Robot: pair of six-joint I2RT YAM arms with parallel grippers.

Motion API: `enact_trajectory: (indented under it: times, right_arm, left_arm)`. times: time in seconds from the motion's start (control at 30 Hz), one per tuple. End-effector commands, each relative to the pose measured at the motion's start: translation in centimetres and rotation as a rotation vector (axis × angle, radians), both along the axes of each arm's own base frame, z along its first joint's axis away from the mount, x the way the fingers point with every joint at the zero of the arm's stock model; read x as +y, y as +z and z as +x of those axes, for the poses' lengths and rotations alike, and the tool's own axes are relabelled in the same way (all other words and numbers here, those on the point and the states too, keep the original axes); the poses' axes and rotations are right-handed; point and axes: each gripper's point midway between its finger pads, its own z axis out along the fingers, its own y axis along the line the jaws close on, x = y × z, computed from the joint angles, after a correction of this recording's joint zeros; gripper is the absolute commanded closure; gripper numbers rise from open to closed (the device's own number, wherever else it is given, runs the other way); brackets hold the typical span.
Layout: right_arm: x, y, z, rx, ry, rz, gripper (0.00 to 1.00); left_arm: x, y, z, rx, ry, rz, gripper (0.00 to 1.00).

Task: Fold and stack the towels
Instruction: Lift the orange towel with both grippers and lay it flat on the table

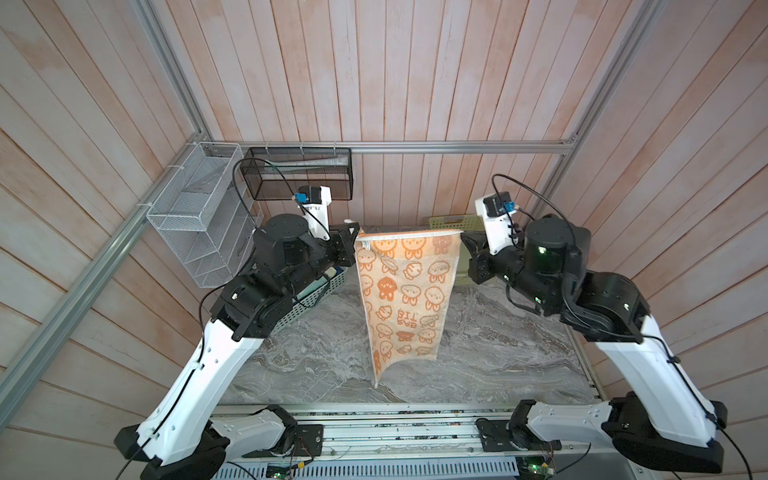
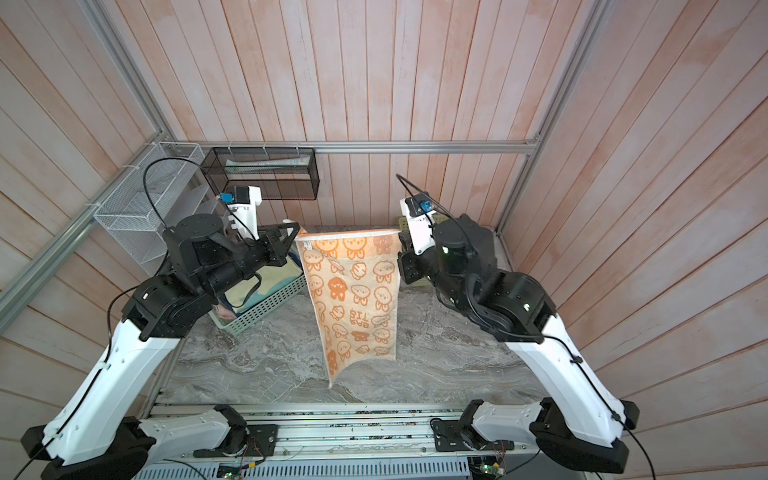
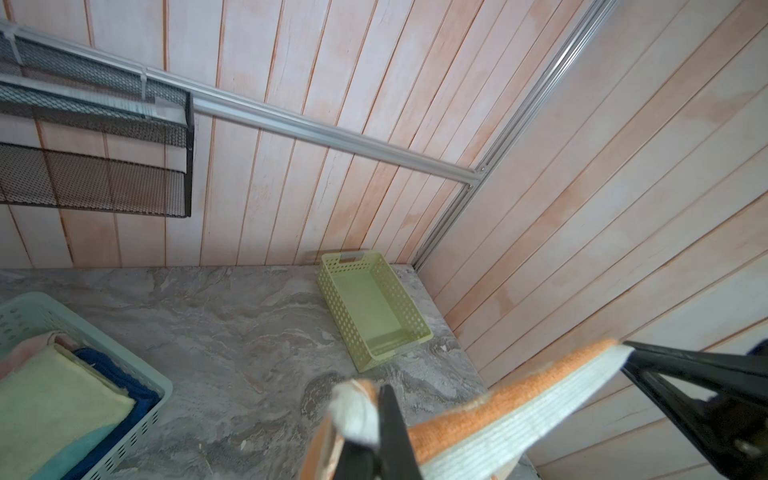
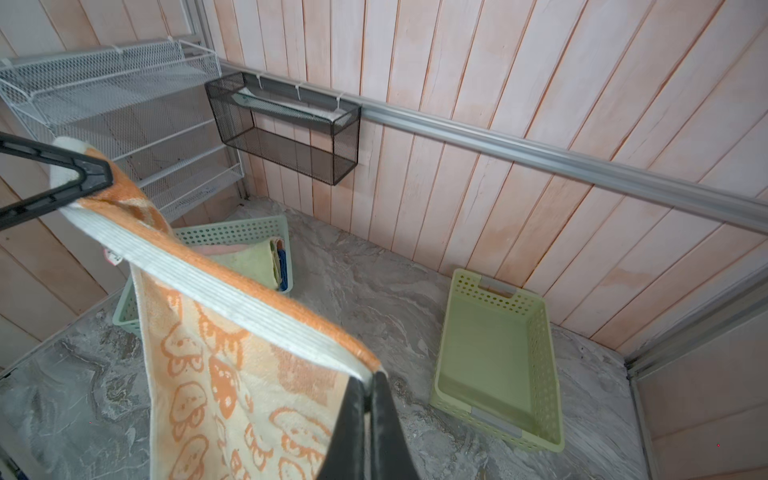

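A cream towel (image 1: 401, 291) (image 2: 353, 291) with orange rabbit cartoons hangs spread between my two grippers above the marble table (image 1: 498, 353). My left gripper (image 1: 353, 237) (image 3: 374, 409) is shut on one top corner. My right gripper (image 1: 463, 240) (image 4: 368, 380) is shut on the other top corner, and the striped hem (image 4: 232, 299) runs taut between them. The towel's lower end hangs close to the table. Three more towels lie folded in a teal basket (image 3: 137, 419) at the back left: a pale yellow towel (image 3: 54, 395), a blue towel (image 3: 116, 378) and a pink towel (image 3: 25, 349).
An empty yellow-green perforated basket (image 3: 340, 316) (image 4: 540, 365) sits at the back right by the wall. A white wire rack (image 1: 195, 216) and a black mesh shelf (image 1: 299, 172) hang on the back-left walls, above the teal basket.
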Motion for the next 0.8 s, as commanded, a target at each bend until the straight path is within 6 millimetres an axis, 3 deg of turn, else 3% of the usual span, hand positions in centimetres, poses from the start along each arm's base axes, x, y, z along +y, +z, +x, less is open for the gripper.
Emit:
enact_trajectory:
  times: [0.0,0.27,0.4,0.47,0.57,0.77]
  right_arm:
    - [-4.5,-2.4,4.8,0.048,-0.140,-0.024,1.00]
    - [-5.4,-16.1,17.8,0.218,-0.160,0.016,1.00]
    - [-4.3,-20.2,22.7,0.323,-0.151,0.045,1.00]
    - [-3.2,-22.2,23.4,0.404,-0.102,0.020,1.00]
    - [-2.5,-24.3,23.3,0.465,-0.095,0.003,1.00]
    - [-0.5,-28.8,18.2,0.529,-0.065,0.008,1.00]
  left_arm:
    - [4.4,-4.1,3.8,0.102,0.143,0.078,1.00]
    - [3.3,-15.0,14.0,0.237,0.068,0.047,1.00]
    - [3.2,-19.5,18.4,0.280,0.085,0.058,1.00]
    - [3.4,-21.6,19.5,0.310,0.094,0.054,1.00]
    - [3.6,-23.8,19.6,0.341,0.099,0.060,1.00]
    - [4.1,-28.5,16.2,0.410,0.092,0.056,1.00]
